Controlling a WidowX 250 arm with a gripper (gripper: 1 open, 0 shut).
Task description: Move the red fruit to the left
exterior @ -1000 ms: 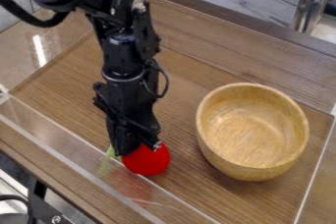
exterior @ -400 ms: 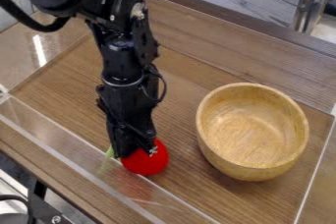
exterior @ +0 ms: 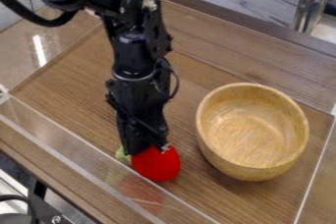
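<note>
- The fruit (exterior: 159, 164) is a small, round, bright red toy with a pale green leafy cap showing at its upper left edge.
- You find it near the front of the table (exterior: 66, 90), close to the clear front wall (exterior: 59, 144) and just left of the bowl (exterior: 252, 130), with a gap between the two.
- Your gripper (exterior: 147, 146) points straight down, directly above the fruit, and its fingers are pressed in on the top of the fruit, pinching it at the cap end.
- Whether the fruit rests on the table or hangs just above it cannot be told from this view; a faint red reflection shows in the clear wall below it.
- Your arm (exterior: 132, 41) is black and rises from the gripper toward the upper left corner of the view, where cables bunch around its upper part.
- The bowl is wooden, light in colour, round and upright, and much larger than the fruit; it sits to the right of the gripper and nothing lies inside it.
- The table is brown wood grain, boxed in by low clear walls along the front and the left side.
- Behind the table, at the top right, you can make out a grey surface, blurred and too unclear to name further.
</note>
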